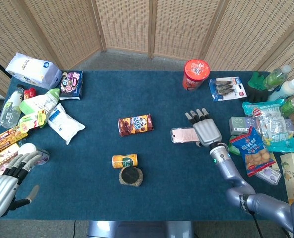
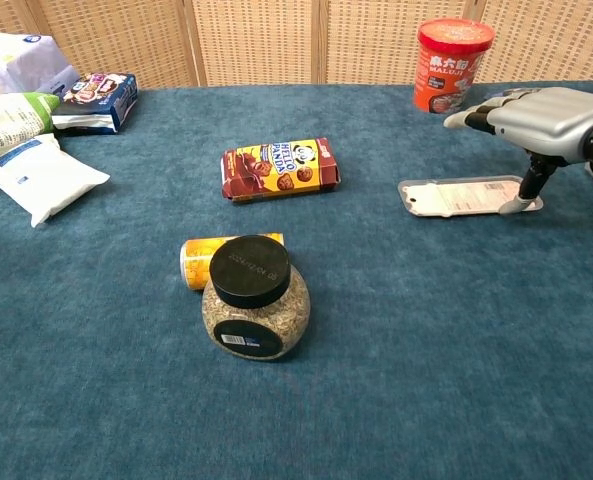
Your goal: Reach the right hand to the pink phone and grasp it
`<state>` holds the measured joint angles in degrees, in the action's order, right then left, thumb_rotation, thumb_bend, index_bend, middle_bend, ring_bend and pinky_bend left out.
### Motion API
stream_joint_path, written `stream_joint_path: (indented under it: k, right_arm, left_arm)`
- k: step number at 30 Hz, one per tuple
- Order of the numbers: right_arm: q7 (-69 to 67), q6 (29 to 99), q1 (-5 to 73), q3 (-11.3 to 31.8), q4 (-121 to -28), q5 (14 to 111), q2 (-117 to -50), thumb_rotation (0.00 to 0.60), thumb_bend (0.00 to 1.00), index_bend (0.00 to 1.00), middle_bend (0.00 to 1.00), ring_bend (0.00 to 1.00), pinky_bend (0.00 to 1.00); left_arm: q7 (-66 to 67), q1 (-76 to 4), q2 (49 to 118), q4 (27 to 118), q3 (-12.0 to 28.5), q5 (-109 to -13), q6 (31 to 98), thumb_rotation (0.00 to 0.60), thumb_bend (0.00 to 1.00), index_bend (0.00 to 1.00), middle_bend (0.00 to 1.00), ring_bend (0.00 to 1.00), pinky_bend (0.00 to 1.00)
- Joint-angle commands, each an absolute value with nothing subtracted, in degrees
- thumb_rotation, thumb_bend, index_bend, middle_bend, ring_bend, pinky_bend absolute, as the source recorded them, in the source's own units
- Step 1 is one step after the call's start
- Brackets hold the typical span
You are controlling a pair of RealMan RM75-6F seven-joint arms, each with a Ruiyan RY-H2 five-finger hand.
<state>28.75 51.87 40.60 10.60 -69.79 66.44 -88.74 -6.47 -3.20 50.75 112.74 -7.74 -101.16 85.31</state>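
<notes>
The pink phone lies flat on the blue cloth, long side running left to right, also seen in the chest view as the pink phone. My right hand hovers at its right end, palm down with the fingers stretched out and apart. In the chest view the right hand sits above the phone's right end and its thumb reaches down to touch that end. Nothing is held in it. My left hand rests at the table's near left corner, fingers spread and empty.
A Hello Panda box, an orange can and a black-lidded jar lie left of the phone. A red cup stands behind it. Snack bags and bottles crowd the right edge.
</notes>
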Motion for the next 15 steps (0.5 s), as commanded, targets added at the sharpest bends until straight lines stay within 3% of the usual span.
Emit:
stream_joint_path:
  k: [1,4,12,15]
  right_arm:
    - [31.01,51.76,40.37,10.57,-72.98,63.71,-87.77,0.600,0.03,0.00,0.00,0.00,0.10]
    - [34.06,50.65,41.11,10.58,-73.96,60.38,-88.13,0.600,0.03,0.00,0.00,0.00,0.16]
    - [37.68,47.96,44.41,11.41,-71.45,53.94,-90.94,0.600,0.03,0.00,0.00,0.00,0.22]
    - [38.60,46.72,45.56,11.29,-70.10,52.06,-91.60,0.600,0.03,0.00,0.04,0.00,0.26]
  left_arm:
    - [-7.04,-3.15,51.02,112.25,-7.83,-101.47,85.40,0.600,0.50,0.00,0.00,0.00,0.00]
    - [-7.76,-3.37,51.25,111.64,-7.75,-101.77,85.30,0.600,0.50,0.00,0.00,0.00,0.00]
    - [-9.32,-3.04,51.18,110.26,-7.96,-101.75,85.89,0.600,0.50,0.00,0.00,0.00,0.00]
    - [-9.87,-2.90,51.25,109.81,-7.98,-101.54,86.07,0.600,0.50,0.00,0.00,0.00,0.00]
